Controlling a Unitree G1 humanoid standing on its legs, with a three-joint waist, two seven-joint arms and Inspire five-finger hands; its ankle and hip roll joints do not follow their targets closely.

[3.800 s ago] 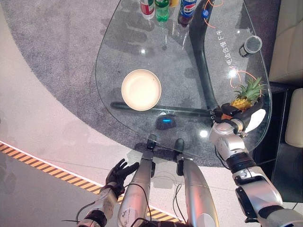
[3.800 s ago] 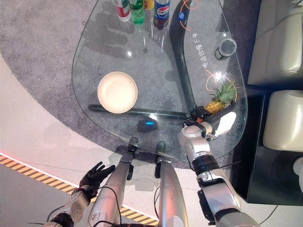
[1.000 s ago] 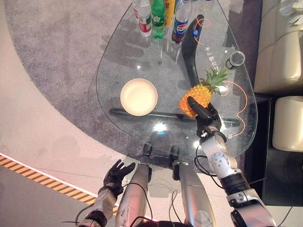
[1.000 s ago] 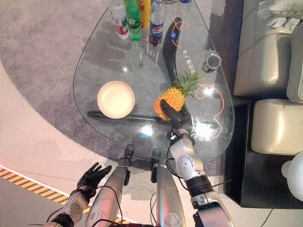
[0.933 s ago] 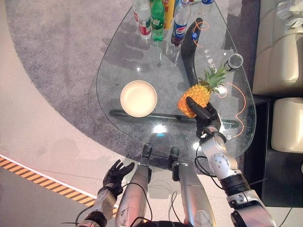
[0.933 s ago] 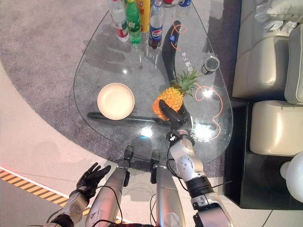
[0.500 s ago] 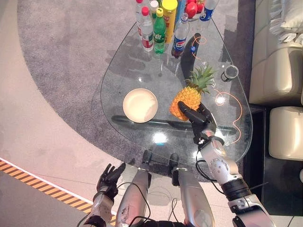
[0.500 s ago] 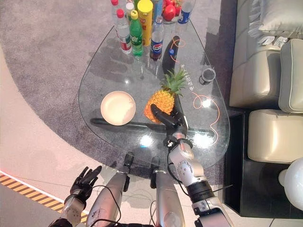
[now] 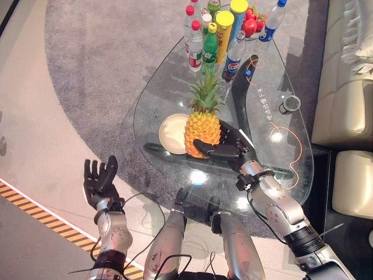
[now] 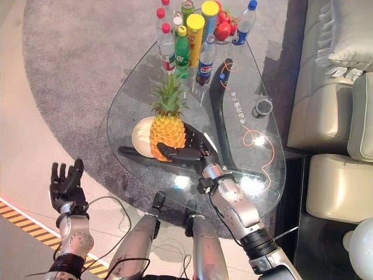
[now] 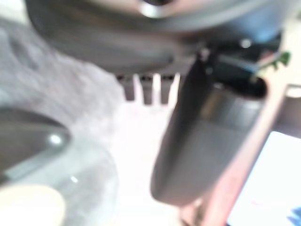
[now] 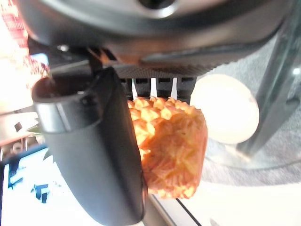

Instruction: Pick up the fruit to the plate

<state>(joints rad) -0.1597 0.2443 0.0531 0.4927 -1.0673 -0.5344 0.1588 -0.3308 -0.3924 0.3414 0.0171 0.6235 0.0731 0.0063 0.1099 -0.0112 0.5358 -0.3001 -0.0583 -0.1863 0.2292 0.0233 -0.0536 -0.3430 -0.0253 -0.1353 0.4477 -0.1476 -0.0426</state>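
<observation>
A pineapple (image 9: 202, 127) with a green crown stands upright in my right hand (image 9: 226, 149), whose fingers and thumb are curled round its orange body. It is held well above the right edge of a cream plate (image 9: 172, 133) on the glass table (image 9: 152, 93), and hides part of the plate. The right wrist view shows the pineapple (image 12: 171, 146) against my thumb (image 12: 94, 155), with the plate (image 12: 225, 115) beyond it. My left hand (image 9: 99, 179) is raised over the floor to the left of the table, fingers spread and holding nothing.
Several bottles (image 9: 205, 42) and a yellow can stand at the table's far end beside red fruit (image 9: 250, 24). A small dark cup (image 9: 289, 105) sits near the right rim. Beige sofa seats (image 9: 351, 87) line the right side.
My right hand has carried the pineapple left, from mid-table to the plate's edge, turning it upright. My left hand has risen. The camera has shifted too.
</observation>
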